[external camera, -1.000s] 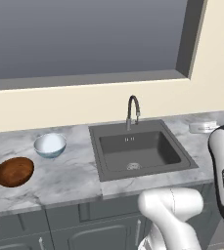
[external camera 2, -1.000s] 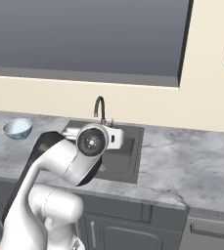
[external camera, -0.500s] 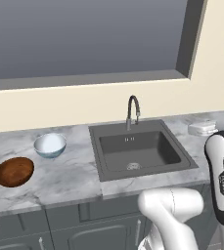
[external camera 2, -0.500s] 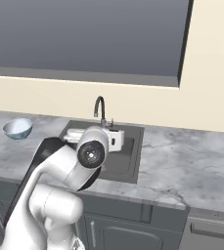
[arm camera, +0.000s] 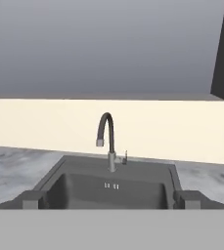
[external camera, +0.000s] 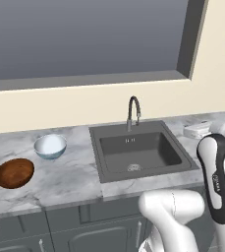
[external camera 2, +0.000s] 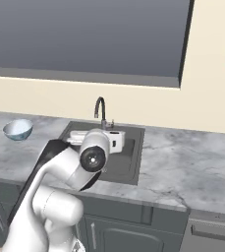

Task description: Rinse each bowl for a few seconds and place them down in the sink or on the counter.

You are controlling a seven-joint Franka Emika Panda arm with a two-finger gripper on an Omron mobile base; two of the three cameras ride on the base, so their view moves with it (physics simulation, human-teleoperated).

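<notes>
Two small bowls sit on the counter (external camera: pixel 70 179), both untouched as far as the pictures show. In the left base view the pale blue-white bowl (external camera: pixel 50 146) stands upright to the left of the sink (external camera: pixel 141 152), at about 9 o'clock from the basin. The dark reddish-brown bowl (external camera: pixel 14 173) lies beyond it, at about 8 o'clock from the pale bowl, near it but apart. Neither bowl is in the basin or under the faucet (external camera: pixel 133 110), and no water can be seen running, so by my judgement the task has not really begun: both bowls are left to be picked up, rinsed and set down.

The sink is a dark grey recessed basin with a round drain, and the curved faucet rises at 12 o'clock on its back rim.

In the hand view, the gripper (arm camera: pixel 111 199) faces the faucet head-on, with the basin straight ahead. Its two dark fingertips (arm camera: pixel 31 199) stand far apart at either side of the basin, holding nothing. The pale bowl's edge shows at 9 o'clock in that view.

Compared with the earlier pictures, the bowls, sink and counter lie just where they were. The arm's white hand has shifted slightly over the sink's front edge in the right base view.
</notes>
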